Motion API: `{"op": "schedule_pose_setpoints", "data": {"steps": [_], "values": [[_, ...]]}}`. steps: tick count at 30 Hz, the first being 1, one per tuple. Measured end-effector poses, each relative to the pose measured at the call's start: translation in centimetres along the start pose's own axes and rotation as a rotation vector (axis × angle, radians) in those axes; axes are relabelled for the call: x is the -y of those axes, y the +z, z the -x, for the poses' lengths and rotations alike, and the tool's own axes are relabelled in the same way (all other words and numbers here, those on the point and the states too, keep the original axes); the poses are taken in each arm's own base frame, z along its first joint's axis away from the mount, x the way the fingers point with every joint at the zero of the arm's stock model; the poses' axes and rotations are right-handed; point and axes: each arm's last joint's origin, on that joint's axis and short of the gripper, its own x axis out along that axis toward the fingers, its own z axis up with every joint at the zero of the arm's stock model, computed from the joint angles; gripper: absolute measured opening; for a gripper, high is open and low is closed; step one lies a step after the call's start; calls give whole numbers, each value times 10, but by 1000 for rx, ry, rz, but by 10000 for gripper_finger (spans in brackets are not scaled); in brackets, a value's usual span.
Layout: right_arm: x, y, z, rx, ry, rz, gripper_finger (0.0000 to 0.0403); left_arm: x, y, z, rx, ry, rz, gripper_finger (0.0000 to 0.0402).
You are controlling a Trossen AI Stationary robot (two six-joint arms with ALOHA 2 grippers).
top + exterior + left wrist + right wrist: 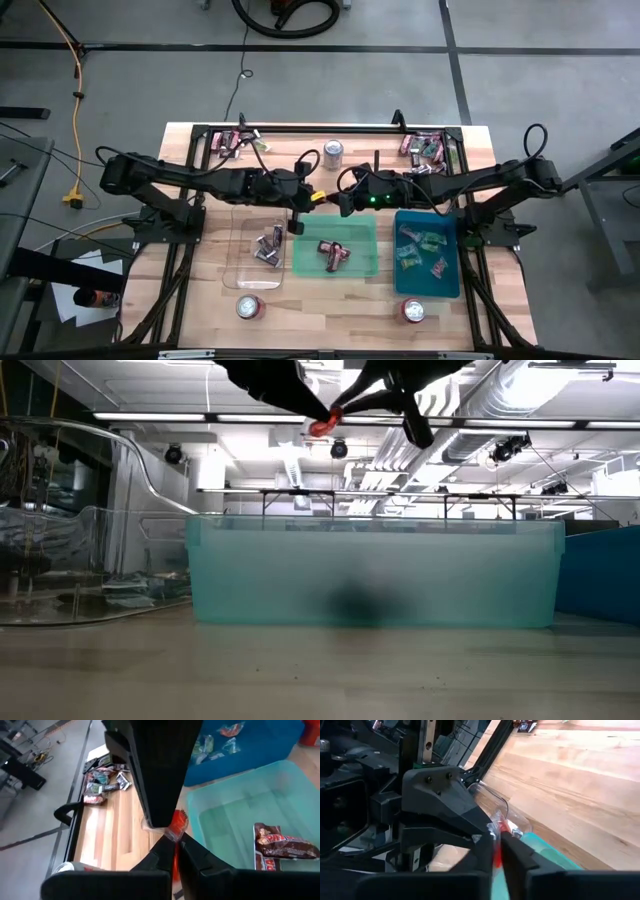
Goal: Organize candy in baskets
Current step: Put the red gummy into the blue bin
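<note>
Both my left fingers (pixel 175 851) and right fingers (pixel 496 851) pinch one red-wrapped candy (pixel 176 826) between them, handing it over above the green basket (pixel 365 268)

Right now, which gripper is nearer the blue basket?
Right. The right gripper hangs above the table behind the green basket, meeting the left gripper over a red candy. The blue basket lies on the right gripper's side, the left one slightly farther.
</note>
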Motion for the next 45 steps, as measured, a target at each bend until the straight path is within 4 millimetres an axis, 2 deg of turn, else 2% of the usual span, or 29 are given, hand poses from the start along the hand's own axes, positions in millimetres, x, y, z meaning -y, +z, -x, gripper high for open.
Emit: {"op": "schedule_pose_setpoints", "data": {"steps": [4,8,13,18,21,24,28,31,38,42,45], "values": [[1,1,0,8,-5,3,15,-4,-2,-1,-13,18,80,19],[4,8,8,-6,-27,27,4,-15,0,5,-95,21,162,67],[14,24,47,-31,-134,63,1,-36,-2,22,-229,38,188,145],[19,31,89,-19,-194,75,1,-56,-6,39,-207,27,280,201],[18,34,102,-8,-176,72,0,-64,-6,43,-172,22,319,219],[17,34,106,-5,-168,80,0,-68,-10,41,-187,28,311,227],[18,32,102,-19,-181,107,0,-73,-22,28,-266,10,326,229],[19,30,96,-36,-201,112,0,-81,-37,8,-326,-33,365,229],[21,25,86,-92,-210,115,0,-103,-98,-46,-539,-151,571,229],[23,24,84,-104,-222,117,0,-100,-132,-70,-701,-214,625,229],[23,24,84,-105,-223,118,0,-94,-150,-84,-794,-244,604,229]]}}
